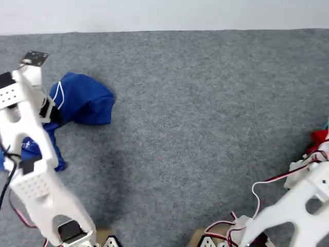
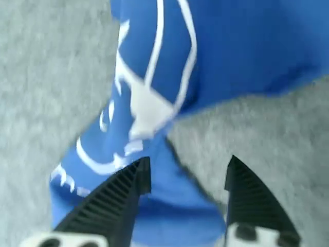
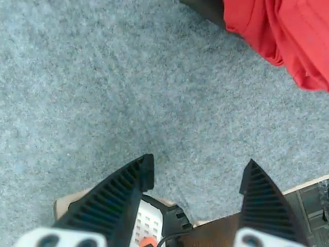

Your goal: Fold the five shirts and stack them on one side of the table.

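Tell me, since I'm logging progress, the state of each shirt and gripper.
Blue shirt: crumpled, not folded.
Red shirt: bunched up near the right gripper.
Left gripper: open, above the blue shirt.
Right gripper: open, above the grey mat.

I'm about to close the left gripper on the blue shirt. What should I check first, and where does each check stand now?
1. Is the left gripper open? Ok.
2. Is cloth in its gap? Ok: the blue shirt lies under one finger and into the gap, and the other finger is over the mat.
3. Is the blue shirt flat enough to fold? Not ok: it is bunched in a heap.
4. Is the right gripper open and empty? Ok: it is above bare mat.
5. Is the red shirt clear of the right gripper? Ok: it lies apart from it.
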